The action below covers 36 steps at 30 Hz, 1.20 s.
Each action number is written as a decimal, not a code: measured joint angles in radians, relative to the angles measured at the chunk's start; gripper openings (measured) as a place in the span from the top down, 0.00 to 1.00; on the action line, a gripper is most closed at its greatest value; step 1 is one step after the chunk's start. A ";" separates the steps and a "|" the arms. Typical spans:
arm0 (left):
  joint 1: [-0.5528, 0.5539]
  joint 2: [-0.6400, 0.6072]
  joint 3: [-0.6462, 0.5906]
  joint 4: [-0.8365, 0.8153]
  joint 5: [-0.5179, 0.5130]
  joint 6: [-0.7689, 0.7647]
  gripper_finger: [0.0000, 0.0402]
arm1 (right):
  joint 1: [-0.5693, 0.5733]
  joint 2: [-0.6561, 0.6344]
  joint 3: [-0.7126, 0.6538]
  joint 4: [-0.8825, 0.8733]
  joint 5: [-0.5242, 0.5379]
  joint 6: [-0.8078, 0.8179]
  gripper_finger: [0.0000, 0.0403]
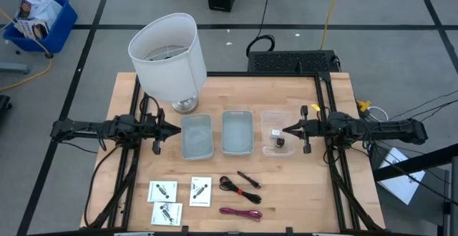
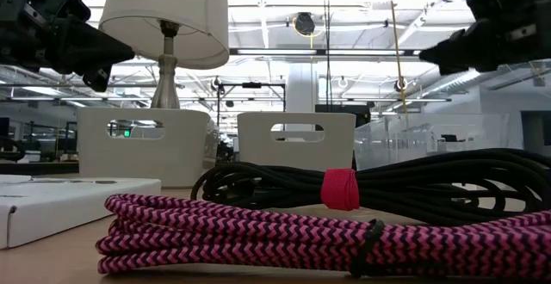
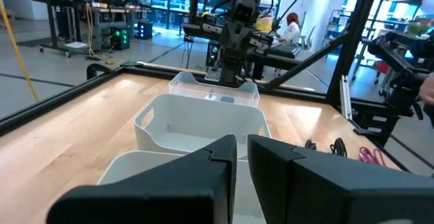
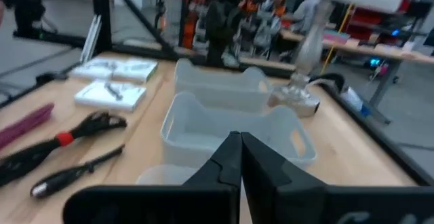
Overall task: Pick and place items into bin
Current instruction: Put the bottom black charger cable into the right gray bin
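Note:
Three white packets [image 1: 162, 191] [image 1: 201, 191] [image 1: 167, 213] lie flat near the table's front edge. Right of them are a coiled black cable [image 1: 240, 187] [image 2: 362, 185], a magenta cable [image 1: 240, 213] [image 2: 258, 237] and a slim black stick [image 1: 248, 178]. A tiny black cube [image 1: 280, 142] and a white tag [image 1: 275, 132] sit inside the clear bin [image 1: 278, 118]. My left gripper [image 1: 177, 129] [image 3: 242, 153] hangs level, left of the left grey bin [image 1: 197, 137], fingers almost together and empty. My right gripper [image 1: 286, 130] [image 4: 241, 149] is shut and empty, over the clear bin's right part.
A middle grey bin [image 1: 237, 132] stands between the left grey bin and the clear one. A big white lamp [image 1: 168, 53] stands at the far left of the table. Black frame rails [image 1: 325, 100] run along the table's sides. Bare wood lies at the front right.

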 joint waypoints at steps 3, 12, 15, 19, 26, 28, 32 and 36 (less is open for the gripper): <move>0.000 0.000 0.000 -0.001 0.006 -0.004 0.88 | -0.018 -0.041 -0.012 0.001 -0.071 -0.005 1.00; 0.000 0.074 0.000 0.062 0.055 -0.034 0.98 | -0.101 -0.101 -0.037 -0.006 -0.073 -0.041 1.00; 0.000 0.140 0.001 0.062 -0.009 -0.038 0.98 | -0.128 -0.102 -0.037 0.002 -0.093 -0.060 1.00; -0.010 0.250 0.001 0.161 -0.032 -0.083 0.98 | -0.152 -0.102 -0.037 0.031 -0.093 -0.070 1.00; -0.116 0.492 0.109 0.244 -0.110 -0.048 0.98 | -0.171 -0.102 -0.037 0.080 -0.089 -0.169 1.00; -0.157 0.567 0.173 0.224 -0.131 -0.031 0.99 | -0.170 -0.102 -0.037 0.118 -0.099 -0.144 1.00; -0.255 0.738 0.313 0.203 -0.186 0.010 0.99 | -0.170 -0.102 -0.037 0.126 -0.149 -0.115 1.00; -0.356 0.919 0.449 0.171 -0.269 0.067 0.99 | -0.170 -0.102 -0.037 0.126 -0.145 -0.113 1.00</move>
